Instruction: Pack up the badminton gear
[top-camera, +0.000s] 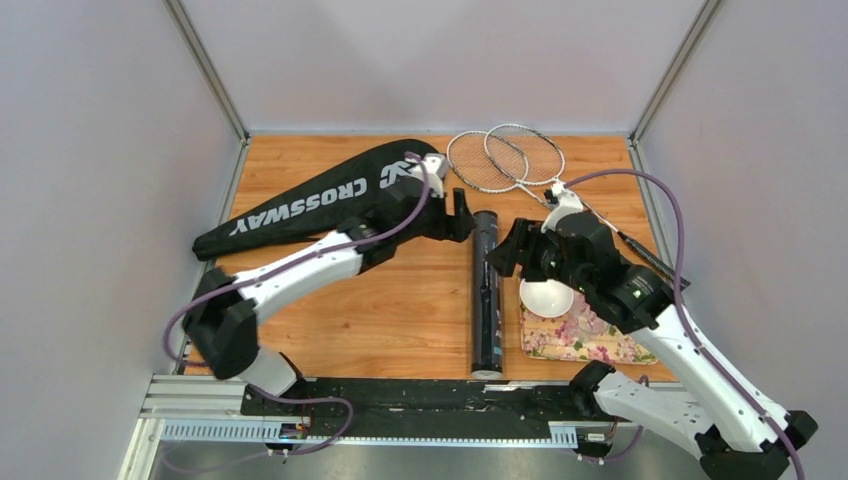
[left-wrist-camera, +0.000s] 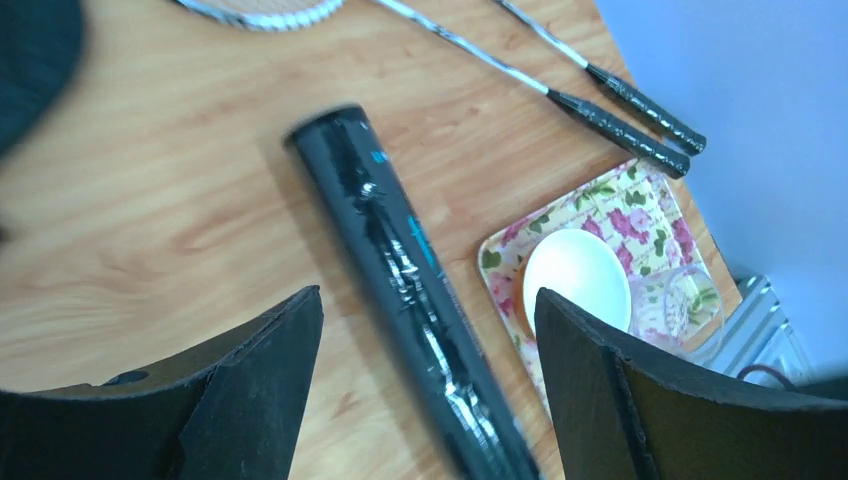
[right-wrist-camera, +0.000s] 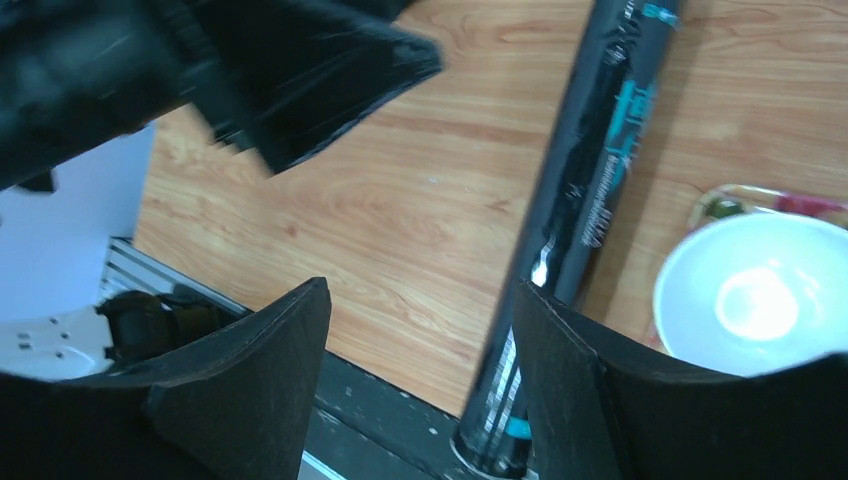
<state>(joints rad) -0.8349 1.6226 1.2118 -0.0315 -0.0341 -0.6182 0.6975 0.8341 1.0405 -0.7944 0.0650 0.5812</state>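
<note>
The left gripper (top-camera: 461, 214) hangs with its fingers spread wide and nothing between them, just left of the far end of the tube (top-camera: 486, 290). The right gripper (top-camera: 503, 256) faces it from the other side, also spread and empty. The dark tube lies lengthwise down the middle of the table (top-camera: 390, 320), its near end at the front edge. Right of it a white bowl (top-camera: 546, 297) sits on a flowered tray (top-camera: 580, 342). Two rackets (top-camera: 505, 158) lie crossed at the far right, and the black bag (top-camera: 310, 200) lies far left
</note>
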